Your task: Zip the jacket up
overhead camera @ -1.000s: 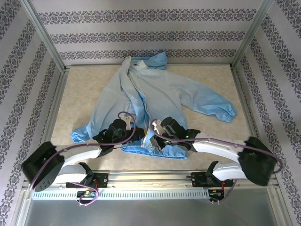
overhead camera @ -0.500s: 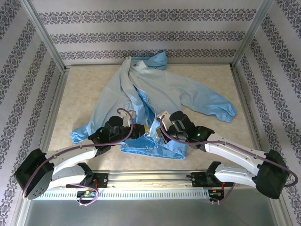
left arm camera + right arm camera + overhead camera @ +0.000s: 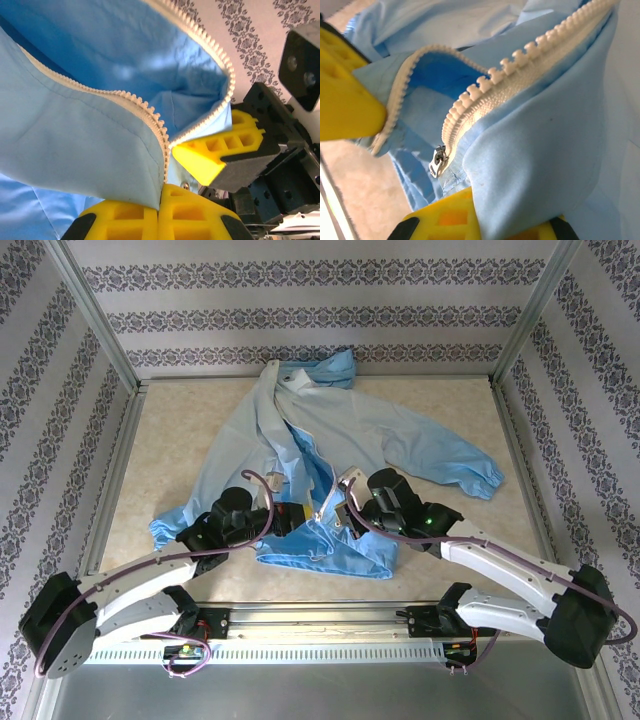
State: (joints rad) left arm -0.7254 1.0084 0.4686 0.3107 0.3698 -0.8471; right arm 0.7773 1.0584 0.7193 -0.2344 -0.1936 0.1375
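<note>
The light-blue jacket lies spread on the table, hood at the far side, front open near the hem. My left gripper is shut on the jacket's left front edge; in the left wrist view its yellow fingers pinch the cloth beside the white zipper teeth. My right gripper is shut on the opposite front edge, its fingers mostly covered by a fold of cloth. The metal zipper slider sits at the bottom of that side's teeth. The two grippers are close together, the hem lifted between them.
A long sleeve with a gathered cuff stretches to the right, another cuff lies at the left. Metal frame posts and patterned walls enclose the beige table. The arms' mounting rail runs along the near edge.
Both grippers kept their hold and moved: both rose, the right also shifting toward the far side. The lower front edges rose and spread, showing more of the darker blue inside.
</note>
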